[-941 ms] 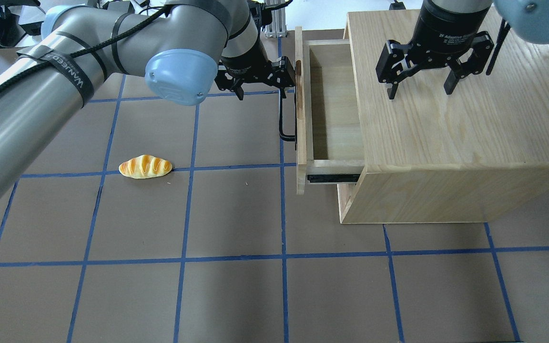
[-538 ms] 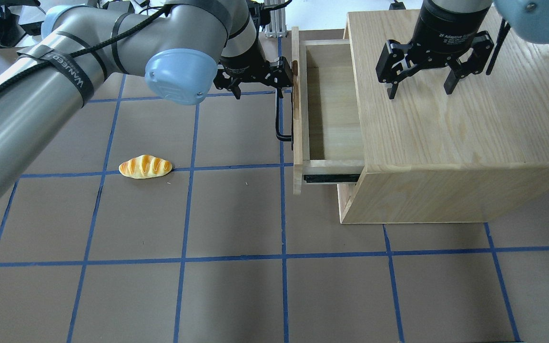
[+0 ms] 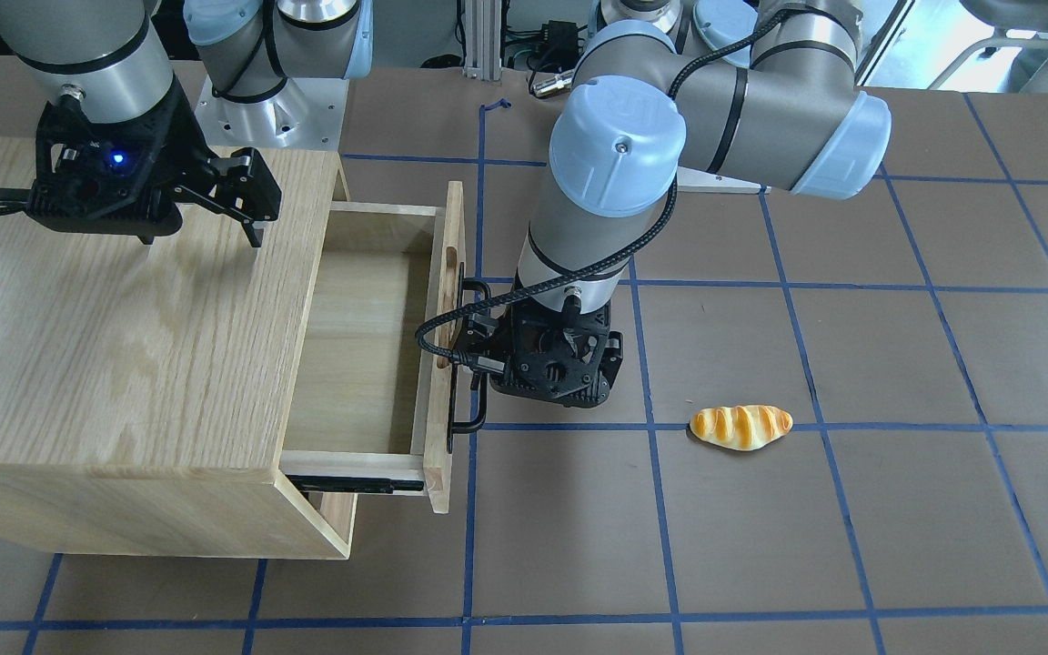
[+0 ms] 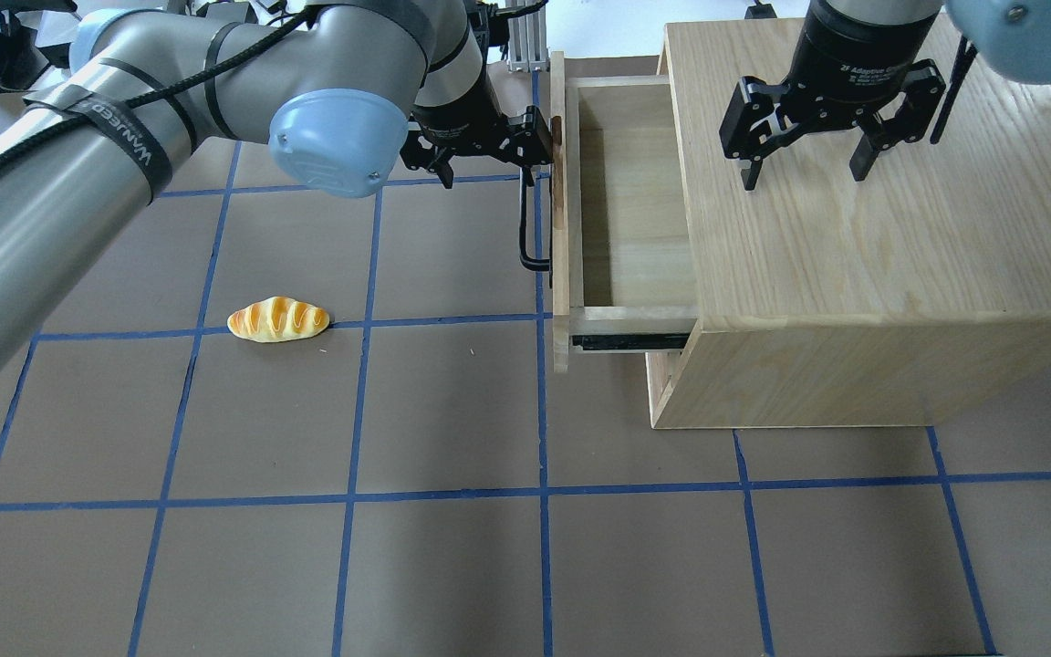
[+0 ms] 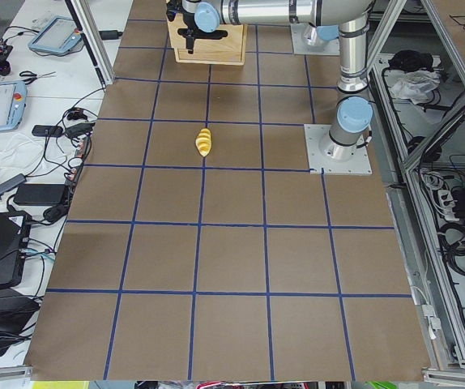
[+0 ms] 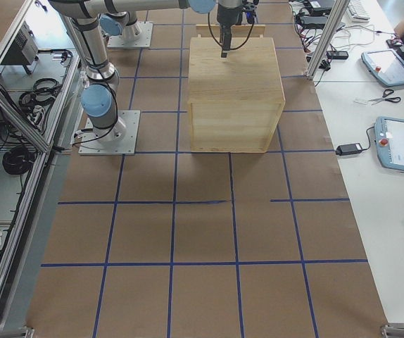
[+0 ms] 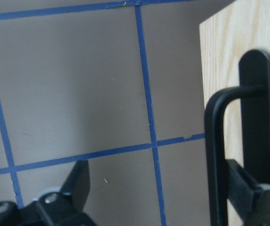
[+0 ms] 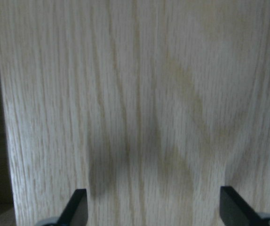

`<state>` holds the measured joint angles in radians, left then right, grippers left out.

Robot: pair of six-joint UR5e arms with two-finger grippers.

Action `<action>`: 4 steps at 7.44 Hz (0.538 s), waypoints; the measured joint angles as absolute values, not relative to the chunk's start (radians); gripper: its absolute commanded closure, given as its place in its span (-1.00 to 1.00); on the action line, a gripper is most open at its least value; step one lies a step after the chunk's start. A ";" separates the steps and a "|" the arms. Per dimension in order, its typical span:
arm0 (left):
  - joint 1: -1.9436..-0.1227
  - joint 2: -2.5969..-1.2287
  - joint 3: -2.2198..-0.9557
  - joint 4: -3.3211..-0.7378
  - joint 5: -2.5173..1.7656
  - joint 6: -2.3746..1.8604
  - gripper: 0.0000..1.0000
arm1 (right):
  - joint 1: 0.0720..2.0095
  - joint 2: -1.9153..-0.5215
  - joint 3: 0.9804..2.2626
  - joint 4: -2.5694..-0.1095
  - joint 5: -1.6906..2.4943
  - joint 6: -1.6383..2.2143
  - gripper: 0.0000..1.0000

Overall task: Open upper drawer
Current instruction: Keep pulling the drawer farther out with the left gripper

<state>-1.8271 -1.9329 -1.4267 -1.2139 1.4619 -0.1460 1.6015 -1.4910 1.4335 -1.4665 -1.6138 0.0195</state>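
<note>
Upper drawer (image 4: 635, 210) out, left fingers (image 7: 78, 183) spread behind handle (image 7: 214, 155), "2F Adaptive" right fingers (image 4: 863, 157) spread.

Bright, even light from above. Soft, broad shadows lie on the surface (image 3: 760, 546) under the left arm (image 3: 615, 182) and beside the cabinet (image 3: 78, 346). The left pincer (image 7: 158, 181) is blurred close up. The right wrist view is soft, dark along its left edge.
</note>
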 measured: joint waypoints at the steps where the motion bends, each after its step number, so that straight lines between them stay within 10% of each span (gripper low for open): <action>1: -1.826 -1.932 -1.426 -1.218 1.462 -0.142 -1.00 | 1.601 -1.491 1.433 -1.466 -1.614 0.019 -1.00; 4: -1.805 -1.914 -1.426 -1.241 1.479 -0.130 -1.00 | 1.601 -1.491 1.433 -1.466 -1.614 0.019 -1.00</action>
